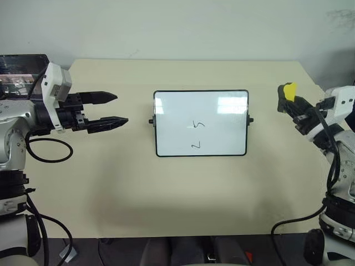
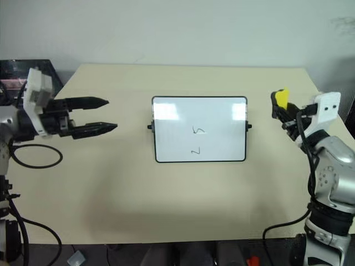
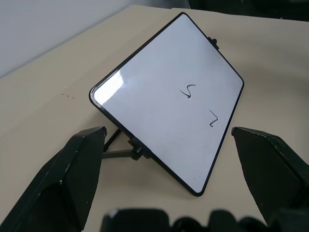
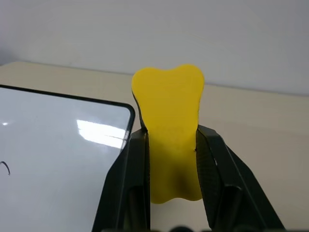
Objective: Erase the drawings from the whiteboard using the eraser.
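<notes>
The whiteboard (image 1: 201,123) stands propped on the middle of the beige table, black-framed, with a small knob at each short side. Two black drawings show on it, a "5"-like squiggle (image 1: 198,125) and a "2"-like one (image 1: 195,146) below it. My left gripper (image 1: 115,109) hovers open to the left of the board, its fingers pointing at it with nothing between them. My right gripper (image 1: 289,101) is off to the right of the board, shut on the yellow eraser (image 4: 170,125), which sticks up between the fingers and stands apart from the board.
The beige table (image 1: 111,183) stretches wide around the board. A dark screen-like object (image 1: 19,69) sits at the far left corner. A black cable loop (image 1: 50,149) hangs under my left arm. A pale wall runs behind the table.
</notes>
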You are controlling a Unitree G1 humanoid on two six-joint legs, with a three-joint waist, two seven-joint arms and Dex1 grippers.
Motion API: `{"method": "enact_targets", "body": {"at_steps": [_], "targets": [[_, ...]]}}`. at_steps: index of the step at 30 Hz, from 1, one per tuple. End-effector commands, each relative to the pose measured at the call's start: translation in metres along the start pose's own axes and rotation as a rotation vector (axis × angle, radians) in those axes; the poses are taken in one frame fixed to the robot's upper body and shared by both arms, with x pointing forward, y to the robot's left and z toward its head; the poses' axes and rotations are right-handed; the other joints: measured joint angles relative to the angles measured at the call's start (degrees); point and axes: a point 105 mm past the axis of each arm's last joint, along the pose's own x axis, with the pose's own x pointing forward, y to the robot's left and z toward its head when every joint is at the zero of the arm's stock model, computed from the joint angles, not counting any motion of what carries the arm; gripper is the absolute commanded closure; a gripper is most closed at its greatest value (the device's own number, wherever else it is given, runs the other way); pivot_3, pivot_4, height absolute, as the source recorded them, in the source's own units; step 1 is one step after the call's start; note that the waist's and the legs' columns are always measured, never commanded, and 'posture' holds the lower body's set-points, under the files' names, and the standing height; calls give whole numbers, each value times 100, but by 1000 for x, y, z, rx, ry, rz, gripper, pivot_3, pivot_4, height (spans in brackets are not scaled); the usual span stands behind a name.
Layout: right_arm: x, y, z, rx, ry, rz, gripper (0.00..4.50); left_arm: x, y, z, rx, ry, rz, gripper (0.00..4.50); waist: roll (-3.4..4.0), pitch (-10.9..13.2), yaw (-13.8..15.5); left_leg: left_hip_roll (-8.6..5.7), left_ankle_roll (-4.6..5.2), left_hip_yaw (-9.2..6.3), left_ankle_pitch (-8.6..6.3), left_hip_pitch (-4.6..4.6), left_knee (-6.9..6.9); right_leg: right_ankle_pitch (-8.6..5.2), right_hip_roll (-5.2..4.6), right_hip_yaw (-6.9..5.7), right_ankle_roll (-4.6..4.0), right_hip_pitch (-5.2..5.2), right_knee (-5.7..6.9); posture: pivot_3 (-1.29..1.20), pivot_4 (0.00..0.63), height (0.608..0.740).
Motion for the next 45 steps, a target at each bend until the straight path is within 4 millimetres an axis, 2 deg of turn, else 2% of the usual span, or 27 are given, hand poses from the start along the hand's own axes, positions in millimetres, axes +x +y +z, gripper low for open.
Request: {"method": "enact_targets", "body": {"at_steps": [1, 5, 9, 12, 19, 23, 27, 31, 38, 45], "targets": [[-6, -6, 22, -56, -67, -20, 3541, -13, 1, 13, 49, -3, 14, 0, 0, 0, 0, 0, 0, 0, 0, 0, 1, 0, 0, 1, 0, 1, -2, 0, 150, 740], [-7, -12, 22, -59, -67, -46, 3541, -18, 1, 17, 53, 1, 15, 0, 0, 0, 2, -1, 0, 0, 0, -1, 1, -1, 1, -1, 1, 2, -5, 0, 150, 740], [-10, -31, 20, -54, -70, -152, 3541, -21, 1, 17, 51, 12, 23, 0, 0, 0, 2, 1, 0, 2, 0, -1, 0, -1, 1, -3, 1, 2, -4, 0, 150, 740], [-10, -29, 21, -41, -64, -137, 3541, -23, 1, 17, 51, 16, 26, 0, 0, 0, 7, -1, 0, 5, 0, -2, 0, -1, 1, -1, 0, 2, -4, 0, 150, 740], [5, 12, 28, -142, -15, 38, 3541, -20, 2, 15, 45, 24, 28, 0, 0, 0, -2, 3, 0, 4, 0, -1, 0, -1, 1, 0, 1, 1, -5, 0, 150, 740], [22, 47, 34, -301, -2, 146, 3541, -21, 1, 10, 35, 38, 26, 0, 0, 0, -7, 3, 0, 4, 0, -1, 1, -1, 3, 1, 0, -1, -3, 0, 150, 740], [41, 109, 32, -409, 8, 363, 3541, -17, 0, 7, 32, 36, 23, 0, 0, 0, -6, 3, 0, 2, 0, -3, 1, -2, 10, -1, -1, -1, -6, 0, 150, 740], [53, 137, 26, -543, 21, 450, 3541, -14, 0, 6, 30, 29, 25, 0, 0, 0, 12, 5, 0, -1, 0, -9, 2, -3, 12, -5, -3, -4, -7, 0, 150, 740], [82, 155, 3, -807, 48, 461, 3541, -10, -1, 5, 25, 15, 31, 0, -8, -1, 26, -1, 0, 0, 0, -12, 7, -3, 2, -6, -3, -4, -9, 0, 150, 740], [92, 160, -18, -1050, 110, 506, 3541, -10, -1, 6, 28, 16, 39, 0, -7, -1, 17, 2, 0, -3, 0, -13, 4, -4, 3, -5, -6, -11, -4, 0, 150, 740]]}}
